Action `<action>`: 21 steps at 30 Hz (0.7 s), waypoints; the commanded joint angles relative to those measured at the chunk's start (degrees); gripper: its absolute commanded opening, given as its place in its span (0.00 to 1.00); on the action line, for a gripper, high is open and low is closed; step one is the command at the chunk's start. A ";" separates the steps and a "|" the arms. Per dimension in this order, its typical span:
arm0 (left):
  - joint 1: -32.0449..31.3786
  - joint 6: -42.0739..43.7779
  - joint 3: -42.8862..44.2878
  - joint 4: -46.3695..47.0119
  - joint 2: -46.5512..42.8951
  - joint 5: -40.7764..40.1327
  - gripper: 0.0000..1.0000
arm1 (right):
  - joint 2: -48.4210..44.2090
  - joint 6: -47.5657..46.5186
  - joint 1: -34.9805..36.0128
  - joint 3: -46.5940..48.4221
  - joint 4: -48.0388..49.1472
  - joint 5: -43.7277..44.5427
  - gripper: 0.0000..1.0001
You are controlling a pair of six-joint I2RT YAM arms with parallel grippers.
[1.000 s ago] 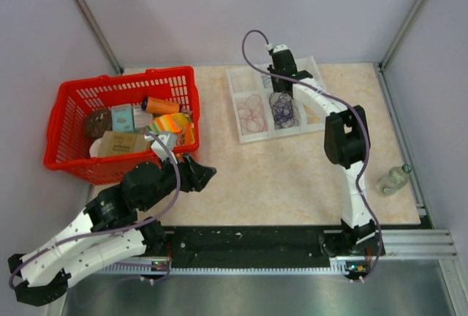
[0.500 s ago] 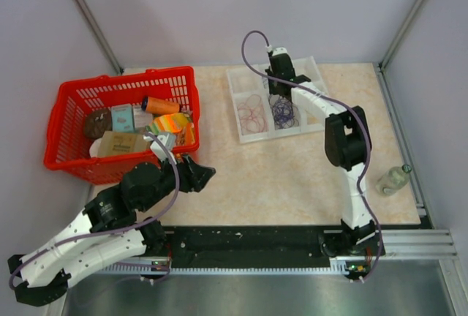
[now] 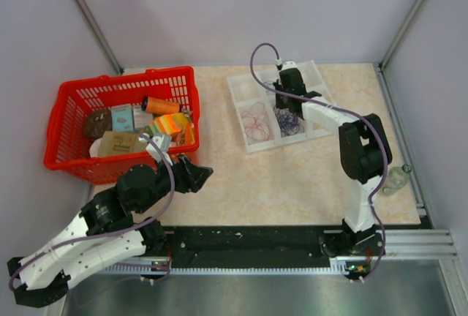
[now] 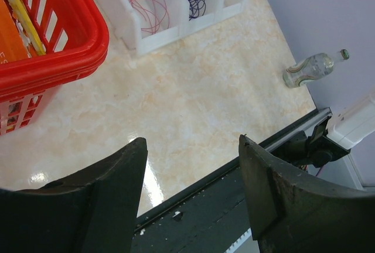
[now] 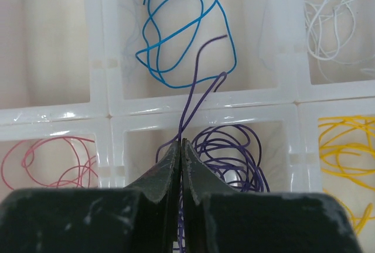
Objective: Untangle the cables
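Observation:
The cables lie sorted in a white divided tray (image 3: pixel 252 146): pink-red loops (image 5: pixel 53 162), a purple bundle (image 5: pixel 237 153), a blue coil (image 5: pixel 181 30), white strands (image 5: pixel 340 19) and yellow ones (image 5: pixel 345 147). My right gripper (image 5: pixel 181 142) hangs over the purple compartment, shut on one purple cable (image 5: pixel 196 83) whose free end rises across the divider into the blue compartment. From above, that gripper (image 3: pixel 287 105) sits over the tray's middle. My left gripper (image 3: pixel 202 174) hovers open and empty near the table's front, its fingers (image 4: pixel 126 165) spread wide over the marbled tabletop.
A red basket (image 3: pixel 73 161) full of packets and a roll stands at the left, close to the left gripper. A small clear bottle (image 3: pixel 395 178) stands by the right wall. A black rail (image 3: pixel 248 239) runs along the near edge.
The right gripper's jaws closed on the purple strand. The right arm swung a little to the right, and the tray shifted slightly right with it. The left arm barely moved.

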 commanded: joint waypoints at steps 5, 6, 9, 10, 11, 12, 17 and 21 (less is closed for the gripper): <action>0.09 0.00 1.50 1.06 -0.26 -0.22 0.68 | -3.16 3.77 -2.06 2.90 0.21 -3.75 0.00; 0.09 -0.26 1.41 0.97 -0.61 -0.40 0.68 | -4.04 4.38 -2.06 1.24 0.39 -3.66 0.00; 0.09 -0.44 0.89 1.14 -1.32 -0.75 0.68 | -7.64 6.06 -1.88 -5.00 2.23 -3.31 0.00; 0.09 -0.36 0.89 1.23 -1.23 -0.67 0.68 | -9.13 6.84 -1.88 -7.11 2.93 -3.83 0.00; 0.09 -0.36 0.80 1.32 -1.06 -0.49 0.68 | -10.45 7.37 -1.97 -9.65 4.16 -4.45 0.00; 0.09 -0.18 0.71 1.49 -0.62 -0.23 0.68 | -11.94 7.99 -1.88 -12.20 5.30 -4.89 0.00; 0.09 0.08 0.53 3.08 1.14 0.91 0.68 | -18.28 9.14 -1.71 -20.39 7.07 -4.45 0.00; 0.09 -0.18 -0.34 4.39 1.06 1.53 0.68 | -17.24 8.26 -1.71 -19.71 8.66 -3.84 0.00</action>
